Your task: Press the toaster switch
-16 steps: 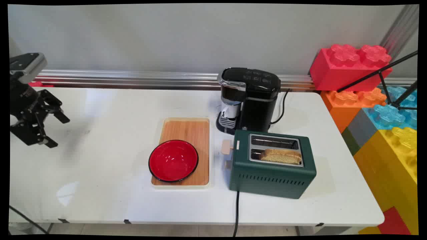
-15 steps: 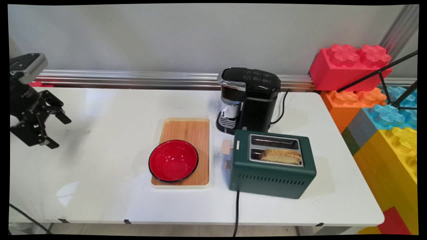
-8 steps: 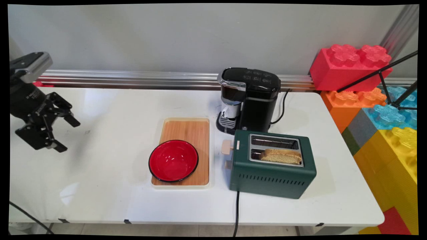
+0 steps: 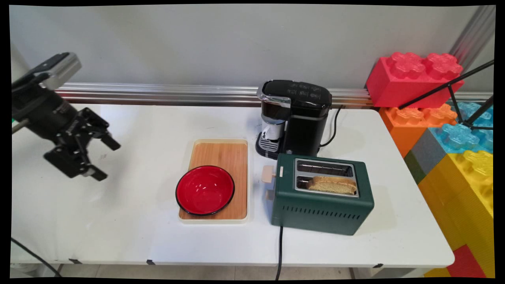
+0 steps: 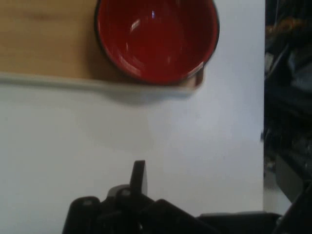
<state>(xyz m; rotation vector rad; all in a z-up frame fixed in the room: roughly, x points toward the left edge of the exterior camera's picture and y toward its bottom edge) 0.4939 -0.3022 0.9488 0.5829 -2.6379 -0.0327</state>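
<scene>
Pincer (image 4: 103, 157) shifted right over last second, now above left part of surface (image 4: 130, 232), tilted toward right. Fingers spread apart, holding nothing. Nearest item: red bowl (image 4: 205, 190) on wooden tray (image 4: 221, 154), well apart to right. Toaster (image 4: 321, 199) with bread slice (image 4: 332, 184), coffee machine (image 4: 295, 116) unmoved.

One bowl (image 4: 205, 190), one tray (image 4: 219, 156), one toaster (image 4: 321, 199), one coffee machine (image 4: 294, 116).

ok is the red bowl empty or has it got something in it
Empty. The bowl sits upright on the wooden tray, and both views show only its bare red inside, with nothing in it.
</scene>
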